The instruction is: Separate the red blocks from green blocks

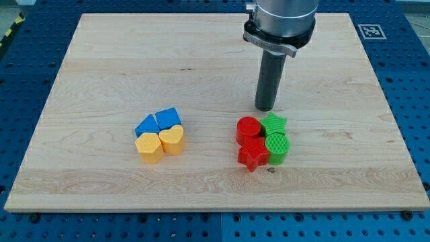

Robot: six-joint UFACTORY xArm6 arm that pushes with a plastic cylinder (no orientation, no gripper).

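My tip [266, 108], the bare lower end of a dark rod that holds nothing, rests on the wooden board [101, 67] just above the seam between the red plastic cylinder [248, 128] and green plastic star [274, 123]. Below them sit the red plastic star [252, 154] and green plastic cylinder [277, 148], all 4 touching, right of centre. They look light, rigid and slippery, likely to spin; push flat faces. 2 red, 2 green; well apart left, 2 blue blocks [158, 122] and 2 yellow blocks [161, 143].
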